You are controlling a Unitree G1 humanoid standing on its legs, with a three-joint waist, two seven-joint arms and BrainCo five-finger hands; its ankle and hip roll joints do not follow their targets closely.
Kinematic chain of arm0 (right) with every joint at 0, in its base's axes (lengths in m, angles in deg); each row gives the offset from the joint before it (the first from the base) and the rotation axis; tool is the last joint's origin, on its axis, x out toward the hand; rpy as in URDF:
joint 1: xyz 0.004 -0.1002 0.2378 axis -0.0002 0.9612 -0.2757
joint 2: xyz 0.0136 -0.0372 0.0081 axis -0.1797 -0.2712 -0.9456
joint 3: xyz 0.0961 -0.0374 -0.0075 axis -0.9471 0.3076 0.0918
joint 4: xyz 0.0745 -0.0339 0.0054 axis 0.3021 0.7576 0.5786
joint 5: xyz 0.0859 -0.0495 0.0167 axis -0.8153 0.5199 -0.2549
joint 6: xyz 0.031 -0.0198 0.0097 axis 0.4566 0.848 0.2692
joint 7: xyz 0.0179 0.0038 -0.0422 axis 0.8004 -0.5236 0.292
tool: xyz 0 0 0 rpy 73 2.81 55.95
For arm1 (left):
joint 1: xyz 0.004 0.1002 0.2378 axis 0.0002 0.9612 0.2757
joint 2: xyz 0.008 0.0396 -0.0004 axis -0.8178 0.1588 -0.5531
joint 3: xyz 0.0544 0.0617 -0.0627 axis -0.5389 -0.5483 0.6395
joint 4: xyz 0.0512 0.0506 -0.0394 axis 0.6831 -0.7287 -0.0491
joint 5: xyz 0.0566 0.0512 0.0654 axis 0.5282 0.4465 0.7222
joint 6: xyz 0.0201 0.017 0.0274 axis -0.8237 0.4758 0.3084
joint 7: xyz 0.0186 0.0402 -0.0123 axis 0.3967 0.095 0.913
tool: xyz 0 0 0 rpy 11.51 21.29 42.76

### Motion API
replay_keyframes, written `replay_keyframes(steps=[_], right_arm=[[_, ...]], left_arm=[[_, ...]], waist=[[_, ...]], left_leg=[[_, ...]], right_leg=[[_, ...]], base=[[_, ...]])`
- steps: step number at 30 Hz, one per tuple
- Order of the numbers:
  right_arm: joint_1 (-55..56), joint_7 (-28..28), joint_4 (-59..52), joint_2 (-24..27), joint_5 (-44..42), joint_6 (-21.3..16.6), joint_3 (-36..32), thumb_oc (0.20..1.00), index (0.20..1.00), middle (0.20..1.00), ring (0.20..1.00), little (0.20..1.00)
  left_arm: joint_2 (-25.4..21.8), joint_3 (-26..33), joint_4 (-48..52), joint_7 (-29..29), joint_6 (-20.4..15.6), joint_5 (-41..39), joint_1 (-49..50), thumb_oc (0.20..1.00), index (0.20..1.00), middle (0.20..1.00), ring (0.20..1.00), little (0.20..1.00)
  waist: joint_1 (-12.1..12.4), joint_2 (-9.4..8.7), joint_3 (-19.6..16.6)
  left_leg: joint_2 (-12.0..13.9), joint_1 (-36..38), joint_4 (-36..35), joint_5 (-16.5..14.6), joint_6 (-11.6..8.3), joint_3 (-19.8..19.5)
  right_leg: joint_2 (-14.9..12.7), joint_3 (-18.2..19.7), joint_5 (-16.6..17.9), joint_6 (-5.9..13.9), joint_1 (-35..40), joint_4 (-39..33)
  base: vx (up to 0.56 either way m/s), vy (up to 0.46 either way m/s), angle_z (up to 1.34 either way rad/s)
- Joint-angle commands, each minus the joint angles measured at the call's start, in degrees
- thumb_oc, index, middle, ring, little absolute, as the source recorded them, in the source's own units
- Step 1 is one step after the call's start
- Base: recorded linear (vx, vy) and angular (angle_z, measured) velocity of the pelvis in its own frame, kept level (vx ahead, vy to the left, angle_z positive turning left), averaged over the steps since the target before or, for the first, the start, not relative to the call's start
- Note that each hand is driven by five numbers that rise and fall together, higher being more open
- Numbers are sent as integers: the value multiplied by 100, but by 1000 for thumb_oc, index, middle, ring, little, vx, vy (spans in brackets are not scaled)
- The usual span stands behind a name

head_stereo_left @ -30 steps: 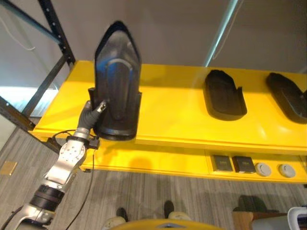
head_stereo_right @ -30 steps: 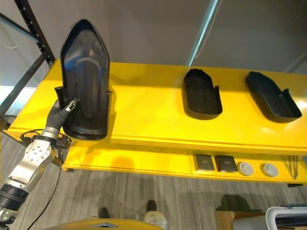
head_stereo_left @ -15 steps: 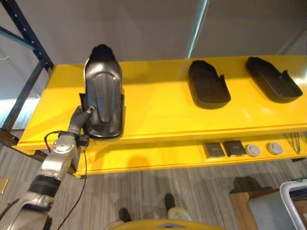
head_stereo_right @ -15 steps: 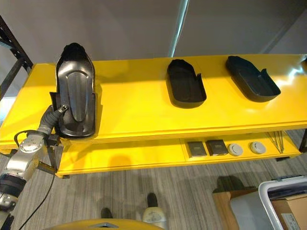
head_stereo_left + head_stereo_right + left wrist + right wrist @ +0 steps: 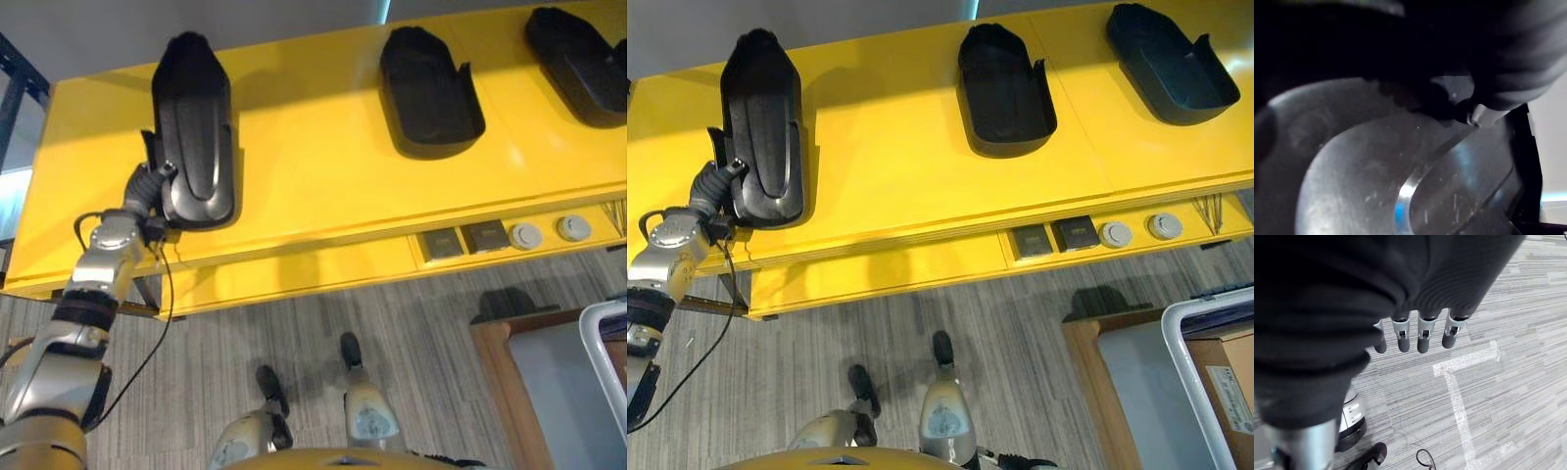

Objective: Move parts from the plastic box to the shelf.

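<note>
A long black moulded part [image 5: 191,127] lies on the left end of the yellow shelf [image 5: 313,186]. My left hand [image 5: 147,191] grips its near left edge, thumb over the rim. In the left wrist view the part's glossy surface [image 5: 1400,186] sits right under the thumb tip [image 5: 1474,113]. Two more black parts rest on the shelf, one in the middle [image 5: 428,78] and one at the far right [image 5: 578,59]. My right hand [image 5: 1420,338] hangs over the floor with its fingers relaxed and nothing in it.
Below the shelf top, a lower ledge holds two dark square pieces [image 5: 460,241] and two round discs [image 5: 549,232]. A white-rimmed plastic box [image 5: 1190,372] stands on the floor at the lower right. White tape [image 5: 1459,396] marks the floor.
The camera has tipped downward. The black part has gone from standing steeply on its end to lying low on the shelf's left end, my left hand still on it.
</note>
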Motion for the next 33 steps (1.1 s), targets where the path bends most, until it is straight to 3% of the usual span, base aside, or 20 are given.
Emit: replay_keyframes(steps=[1, 5, 7, 10, 14, 20, 24, 25, 26, 28, 32, 33], right_arm=[[-109, 27, 56, 217, -215, 31, 145, 1000, 1000, 1000, 1000, 1000], [-166, -66, 16, 196, -273, 34, 226, 1000, 1000, 1000, 1000, 1000], [-136, -66, 81, 157, -173, 40, 223, 1000, 1000, 1000, 1000, 1000], [-118, -169, 121, 117, -300, 32, 225, 1000, 1000, 1000, 1000, 1000], [-68, -211, 182, 15, -184, 121, 239, 1000, 1000, 1000, 1000, 1000], [2, -267, 393, -46, -66, 186, 190, 1000, 1000, 1000, 1000, 1000], [-3, -245, 562, -84, 36, 119, 146, 1000, 1000, 1000, 1000, 1000], [-8, -208, 645, -89, 68, 81, 103, 1000, 1000, 1000, 1000, 1000], [-11, -202, 654, -89, 71, 78, 96, 1000, 1000, 1000, 1000, 1000], [-50, -171, 687, -94, 58, 70, 54, 1000, 1000, 1000, 1000, 1000], [-98, -35, 674, -173, 85, 159, 4, 1000, 1000, 1000, 1000, 1000], [-39, -68, 603, -342, 17, 179, 61, 1000, 1000, 1000, 1000, 1000]], left_arm=[[-76, -316, -580, -15, 259, -53, -289, 1000, 1000, 1000, 1000, 1000], [-261, -584, -832, 178, 832, 486, -540, 1000, 1000, 1000, 1000, 1000], [-268, -683, -999, 74, 1313, 756, -578, 1000, 1000, 1000, 1000, 1000], [-216, -775, -1169, 147, 1650, 948, -674, 1000, 1000, 1000, 1000, 1000], [-27, -875, -1614, 184, 1736, 1131, -865, 1000, 1000, 1000, 1000, 1000], [84, -1082, -1589, 303, 1503, 1106, -1201, 1000, 1000, 1000, 1000, 1000], [80, -1069, -1172, 717, 927, 755, -1354, 1000, 1000, 1000, 1000, 1000], [21, -990, -633, 633, 620, 501, -1452, 1000, 1000, 1000, 1000, 1000], [13, -975, -543, 635, 633, 472, -1448, 1000, 1000, 1000, 1000, 1000], [-23, -829, 141, 603, 327, 141, -1380, 1000, 1000, 1000, 1000, 1000], [-55, -423, 1431, 391, 199, 52, -829, 1000, 1000, 1000, 1000, 1000], [120, -5, 2487, 257, 180, 554, 102, 200, 200, 200, 200, 200]], waist=[[-140, 332, -80], [-141, 341, -84], [-132, 355, -218], [-118, 347, -398], [-118, 307, -786], [-86, 199, -1157], [-30, 139, -1308], [24, 108, -1382], [29, 105, -1387], [96, 80, -1442], [260, 30, -1485], [424, -21, -1479]], left_leg=[[247, -171, -3, -142, -99, -822], [270, -155, -3, -126, -123, -812], [280, -42, -3, -147, -133, -785], [285, 74, -3, -172, -123, -749], [309, 336, -3, -234, -115, -633], [347, 602, -3, -322, -97, -549], [343, 741, -3, -365, -84, -553], [342, 803, 1, -388, -77, -582], [343, 809, 3, -392, -76, -585], [348, 850, 8, -410, -72, -632], [344, 897, 10, -438, -57, -757], [325, 895, -3, -464, -33, -875]], right_leg=[[236, 37, -347, -41, -1, 113], [247, -10, -363, -42, 36, 92], [261, -52, -392, -33, 171, 65], [260, -96, -414, -14, 305, 41], [283, -144, -470, 3, 588, 17], [316, -202, -542, 16, 870, 17], [327, -232, -568, 11, 1017, 17], [335, -247, -574, 1, 1096, 17], [334, -249, -576, 0, 1105, 17], [336, -266, -592, -18, 1170, 22], [338, -312, -638, -63, 1264, 55], [322, -384, -666, -83, 1318, 60]], base=[[-65, -35, -2], [-22, -11, -1], [0, 0, 0], [62, -28, -1], [103, -13, 6], [39, -20, 3], [-22, -6, 3], [-35, -6, 4], [-29, -8, 3], [-15, 2, 9], [-7, -2, 9], [-18, -13, 9]])
